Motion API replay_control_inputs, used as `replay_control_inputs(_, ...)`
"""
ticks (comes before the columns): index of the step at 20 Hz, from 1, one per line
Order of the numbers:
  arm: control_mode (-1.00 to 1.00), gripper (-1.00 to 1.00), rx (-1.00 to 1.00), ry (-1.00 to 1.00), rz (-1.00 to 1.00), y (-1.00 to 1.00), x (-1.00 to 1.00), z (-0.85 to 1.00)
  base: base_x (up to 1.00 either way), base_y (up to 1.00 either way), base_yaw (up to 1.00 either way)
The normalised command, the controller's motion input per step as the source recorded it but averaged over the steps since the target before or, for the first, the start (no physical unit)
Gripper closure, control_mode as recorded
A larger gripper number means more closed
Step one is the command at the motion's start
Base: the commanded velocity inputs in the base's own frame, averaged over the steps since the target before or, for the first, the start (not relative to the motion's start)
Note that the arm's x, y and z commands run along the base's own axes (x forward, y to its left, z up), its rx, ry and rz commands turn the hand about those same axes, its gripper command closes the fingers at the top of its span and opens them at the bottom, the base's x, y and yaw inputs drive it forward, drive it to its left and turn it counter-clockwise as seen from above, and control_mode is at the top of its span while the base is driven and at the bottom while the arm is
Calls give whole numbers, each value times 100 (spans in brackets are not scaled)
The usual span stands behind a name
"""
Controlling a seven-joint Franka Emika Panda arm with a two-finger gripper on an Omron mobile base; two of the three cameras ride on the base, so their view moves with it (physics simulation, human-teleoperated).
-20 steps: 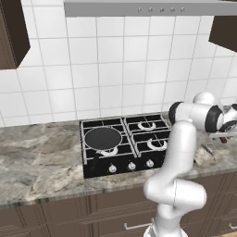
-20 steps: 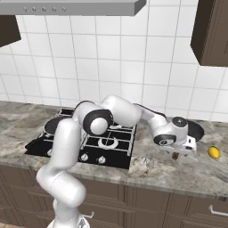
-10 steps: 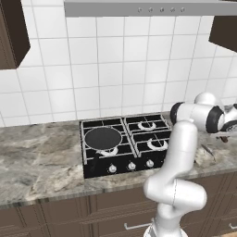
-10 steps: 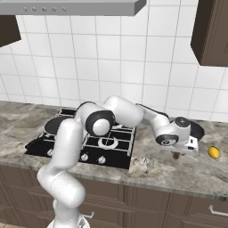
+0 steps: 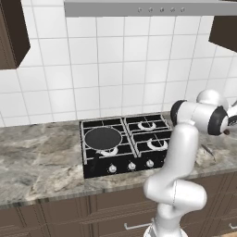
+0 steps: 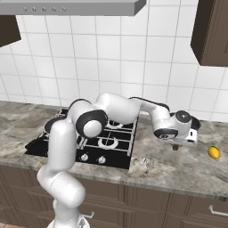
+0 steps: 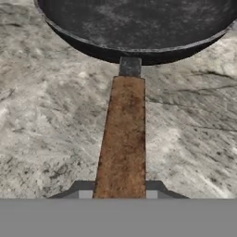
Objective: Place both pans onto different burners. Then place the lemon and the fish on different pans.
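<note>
So we're looking at the black cooktop [image 5: 125, 143] as our landmark, and 1 pan [image 5: 102, 138] is already sitting on its back-left burner as we face it. The arm is stretching way off to the right of the cooktop, out over the marble counter [image 6: 178, 167]. In the hand view we're seeing the gripper [image 7: 121, 190] clenched on the brown handle [image 7: 122, 139] of the 2nd pan [image 7: 139, 28], with a dark finger tip [image 7: 78, 187] poking out on either side of the handle. That pan is held up above the counter to the right of the cooktop, its bowl pointing away from the hand. The lemon [image 6: 213, 152] is lying on the counter even further right of the cooktop, past the gripper, well apart from the burners. We're also spotting a slim silvery thing, probably the fish [image 6: 149, 162], on the counter just off the cooktop's front-right corner, but it's too small to be sure.
</note>
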Motion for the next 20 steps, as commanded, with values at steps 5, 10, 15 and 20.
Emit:
replay_control_inputs(5,-100,100,-1,-9,22,42,-12,12,0,0,0)
replay_control_inputs(10,-100,100,0,-2,29,54,-12,4,0,0,0)
replay_control_inputs(15,-100,100,0,1,27,82,-8,3,0,0,0)
replay_control_inputs(20,-100,100,0,8,1,98,-17,0,0,0,0)
